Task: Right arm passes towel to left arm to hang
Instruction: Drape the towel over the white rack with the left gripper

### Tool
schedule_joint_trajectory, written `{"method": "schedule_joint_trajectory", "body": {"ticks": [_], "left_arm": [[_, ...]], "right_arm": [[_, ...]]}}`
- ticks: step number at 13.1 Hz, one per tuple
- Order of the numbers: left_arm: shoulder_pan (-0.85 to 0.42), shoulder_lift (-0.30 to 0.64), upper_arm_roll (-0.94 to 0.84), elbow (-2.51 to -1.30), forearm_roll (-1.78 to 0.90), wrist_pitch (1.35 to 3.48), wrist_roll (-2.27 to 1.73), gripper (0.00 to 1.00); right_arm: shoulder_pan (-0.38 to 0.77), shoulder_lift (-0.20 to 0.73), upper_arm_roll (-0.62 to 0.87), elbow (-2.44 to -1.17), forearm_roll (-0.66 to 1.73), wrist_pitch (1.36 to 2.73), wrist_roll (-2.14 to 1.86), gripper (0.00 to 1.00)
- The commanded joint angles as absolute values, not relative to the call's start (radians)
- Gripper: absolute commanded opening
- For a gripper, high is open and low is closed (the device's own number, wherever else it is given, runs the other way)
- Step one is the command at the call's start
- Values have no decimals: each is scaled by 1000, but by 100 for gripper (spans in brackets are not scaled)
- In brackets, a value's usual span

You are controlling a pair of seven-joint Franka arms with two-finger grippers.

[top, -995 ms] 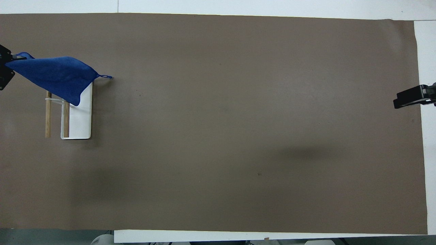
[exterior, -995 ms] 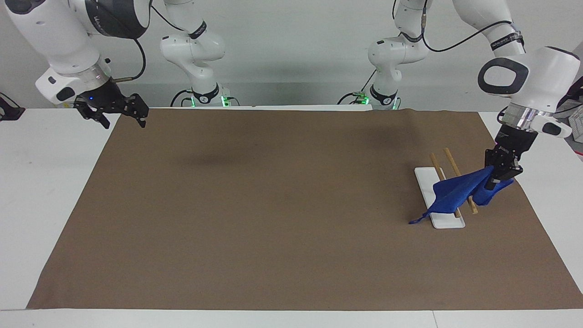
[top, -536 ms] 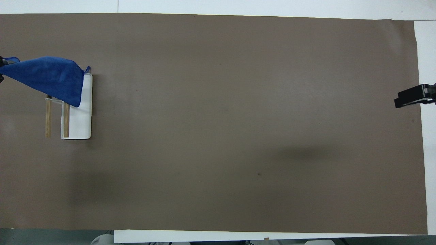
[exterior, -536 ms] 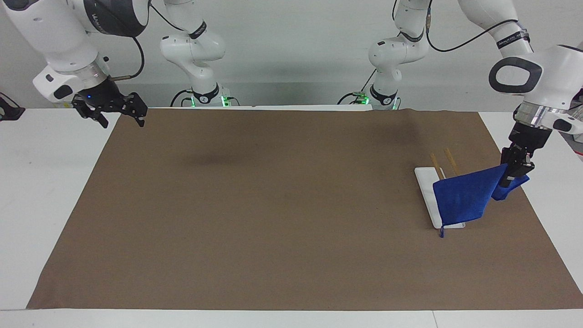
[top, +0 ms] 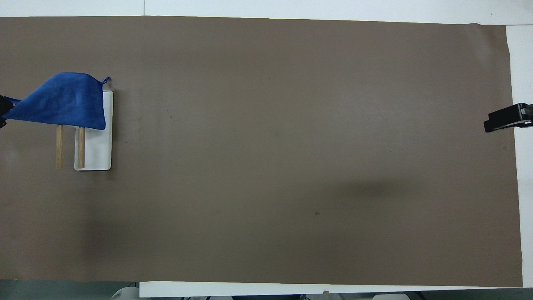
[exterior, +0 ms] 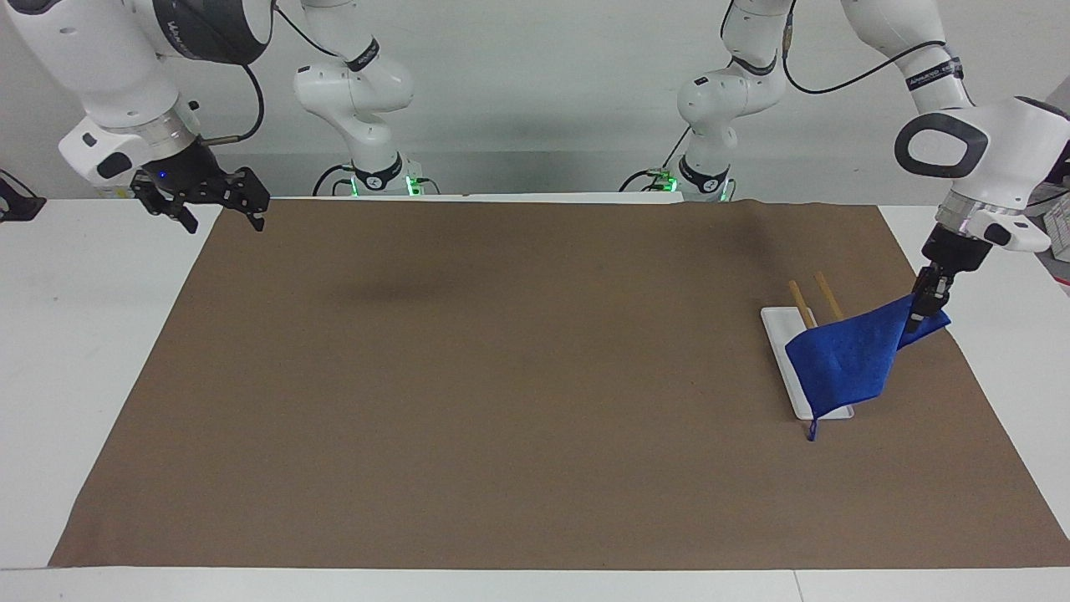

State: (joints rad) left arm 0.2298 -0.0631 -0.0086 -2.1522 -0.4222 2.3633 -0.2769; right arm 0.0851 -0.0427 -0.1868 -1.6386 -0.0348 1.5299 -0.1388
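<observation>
Brown paper (exterior: 501, 385) covers most of the white table (exterior: 75, 351). At the right arm's end, the right arm (exterior: 109, 75) waits raised over the paper's edge, its right gripper (exterior: 219, 219) with fingers spread and holding nothing. The left arm (exterior: 986, 150) reaches down at its own end, and the left gripper (exterior: 917, 316) is pinched on one corner of the towel (exterior: 844, 359). That blue cloth hangs draped over a small rack (exterior: 804, 368), a white base with two wooden rails. A thin loop (exterior: 812, 431) dangles from the towel's lowest corner.
</observation>
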Motion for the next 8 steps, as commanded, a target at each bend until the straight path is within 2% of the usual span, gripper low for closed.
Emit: {"method": "schedule_joint_trajectory", "body": {"ticks": [1,4,5,6,7,8], "left_arm": [[250,-106,-14,-2187,-422,2319,-107,0],[252,-107,-12,-2215,-407,2327,15,4],[252,-107,-12,-2218,-402,2330,17,10],[253,-106,-12,-2217,-400,2330,17,22],[255,-104,-12,-2211,-399,2330,17,55],[262,-100,-12,-2203,-397,2332,17,97]], "right_arm": [[77,-52,-181,-1640,-29,1516,-135,99],[77,-52,-181,-1643,-29,1523,-133,99],[77,-52,-181,-1644,-29,1525,-132,99],[77,-54,-181,-1651,-29,1529,-117,99],[77,-60,-181,-1660,-29,1532,-85,99],[77,-61,-179,-1664,-29,1535,-68,99]]}}
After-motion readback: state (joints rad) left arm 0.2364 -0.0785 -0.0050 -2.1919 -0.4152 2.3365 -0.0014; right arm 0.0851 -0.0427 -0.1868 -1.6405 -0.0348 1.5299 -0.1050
